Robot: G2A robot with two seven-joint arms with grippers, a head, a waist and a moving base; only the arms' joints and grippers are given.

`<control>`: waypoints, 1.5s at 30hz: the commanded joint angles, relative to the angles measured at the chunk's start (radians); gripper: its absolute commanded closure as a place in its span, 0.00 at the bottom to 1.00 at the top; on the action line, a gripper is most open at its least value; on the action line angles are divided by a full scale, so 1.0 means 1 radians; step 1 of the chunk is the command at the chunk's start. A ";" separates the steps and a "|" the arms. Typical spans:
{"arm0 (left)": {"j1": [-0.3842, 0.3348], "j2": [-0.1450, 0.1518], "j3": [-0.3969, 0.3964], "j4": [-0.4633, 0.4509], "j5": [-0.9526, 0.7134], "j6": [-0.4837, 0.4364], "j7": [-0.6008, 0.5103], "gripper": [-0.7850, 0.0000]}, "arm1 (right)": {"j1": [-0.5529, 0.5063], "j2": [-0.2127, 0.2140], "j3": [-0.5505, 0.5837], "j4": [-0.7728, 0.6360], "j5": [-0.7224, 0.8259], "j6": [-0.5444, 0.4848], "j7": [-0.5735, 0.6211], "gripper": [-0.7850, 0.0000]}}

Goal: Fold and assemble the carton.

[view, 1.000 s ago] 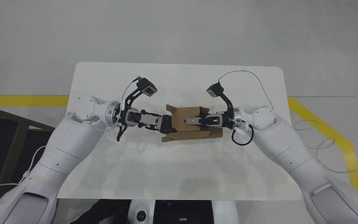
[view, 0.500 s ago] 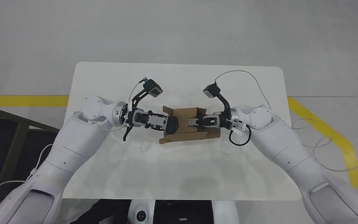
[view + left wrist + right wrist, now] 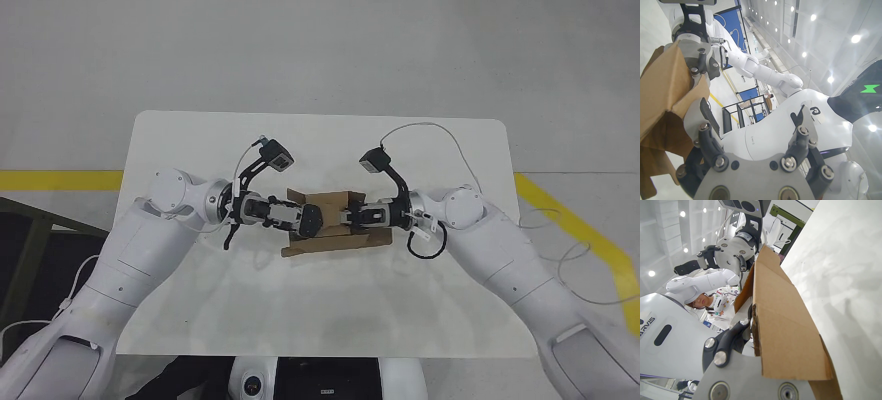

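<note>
Showing brown carton [image 3: 327, 225], half-folded; flaps raised, edges creased

Carton [image 3: 322, 240] matt corrugated cardbd, table [image 3: 320, 300] smooth matt, left end effector [image 3: 753, 111] bare metal w/ ribbed rubbery pads [image 3: 709, 115]

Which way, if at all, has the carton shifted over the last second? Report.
Yes. The carton has slid slightly toward the robot's left, judged against the table's edges.
</note>
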 commanded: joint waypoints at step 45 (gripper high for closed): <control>0.061 0.012 -0.163 0.018 0.071 0.046 -0.026 0.00 | -0.005 0.040 -0.031 -0.116 0.048 0.066 0.066 1.00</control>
